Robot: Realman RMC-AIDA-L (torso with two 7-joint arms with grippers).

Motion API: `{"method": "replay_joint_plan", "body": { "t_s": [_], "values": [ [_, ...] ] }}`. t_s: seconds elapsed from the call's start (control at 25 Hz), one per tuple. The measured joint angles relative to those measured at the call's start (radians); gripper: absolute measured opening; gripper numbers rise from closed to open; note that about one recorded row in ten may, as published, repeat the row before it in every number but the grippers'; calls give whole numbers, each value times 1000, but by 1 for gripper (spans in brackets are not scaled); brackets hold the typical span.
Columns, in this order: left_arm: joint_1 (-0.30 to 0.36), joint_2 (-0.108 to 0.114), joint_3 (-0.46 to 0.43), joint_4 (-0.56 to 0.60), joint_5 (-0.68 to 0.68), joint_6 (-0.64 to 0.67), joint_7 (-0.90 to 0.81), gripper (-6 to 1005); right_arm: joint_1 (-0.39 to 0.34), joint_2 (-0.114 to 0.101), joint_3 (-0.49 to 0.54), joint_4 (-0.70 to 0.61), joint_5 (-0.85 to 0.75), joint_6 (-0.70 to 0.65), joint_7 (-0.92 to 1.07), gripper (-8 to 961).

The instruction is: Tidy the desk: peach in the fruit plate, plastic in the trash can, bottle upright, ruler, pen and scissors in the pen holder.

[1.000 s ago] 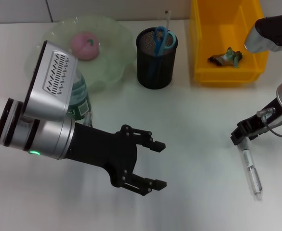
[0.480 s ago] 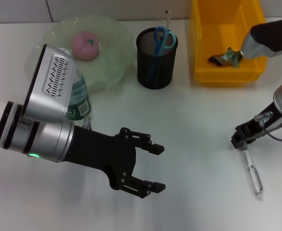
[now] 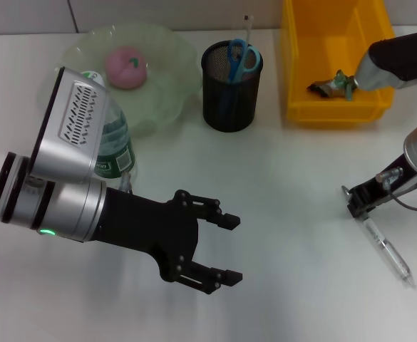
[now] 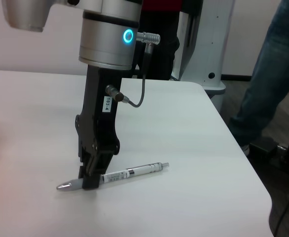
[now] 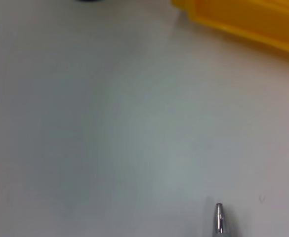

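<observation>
The pen (image 3: 386,251) lies on the white desk at the right, and my right gripper (image 3: 355,202) is closing on its tip end. In the left wrist view the right gripper (image 4: 91,177) stands upright over the pen (image 4: 132,173). The pen's metal tip (image 5: 219,223) shows in the right wrist view. My left gripper (image 3: 233,249) hovers open and empty over the middle of the desk. The peach (image 3: 126,67) rests in the green fruit plate (image 3: 169,89). The bottle (image 3: 114,148) stands upright, partly behind my left arm. The black pen holder (image 3: 229,96) holds blue scissors (image 3: 239,57) and a ruler (image 3: 249,27).
The yellow trash can (image 3: 336,108) stands at the back right with the crumpled plastic (image 3: 333,85) inside; its wall (image 5: 248,19) shows in the right wrist view. The desk's edge (image 4: 243,163) lies beyond the pen, with a person's legs (image 4: 272,89) past it.
The pen has pivoted about the right gripper: its free end swung outward to the right, from nearly straight toward me to a diagonal. My left arm drifted slightly nearer and stayed open.
</observation>
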Motion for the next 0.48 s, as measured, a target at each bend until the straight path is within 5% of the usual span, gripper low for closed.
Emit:
{"method": "replay_joint_plan", "body": {
  "t_s": [0.16,0.48],
  "values": [
    [0,0,-1,0,0,0,1,782,-56,0,3,-99,6,-1,-5,121],
    [2,0,-12,-5,-43,3,21,781,-203,2,90,-326,181,-2,-91,121]
  ]
}}
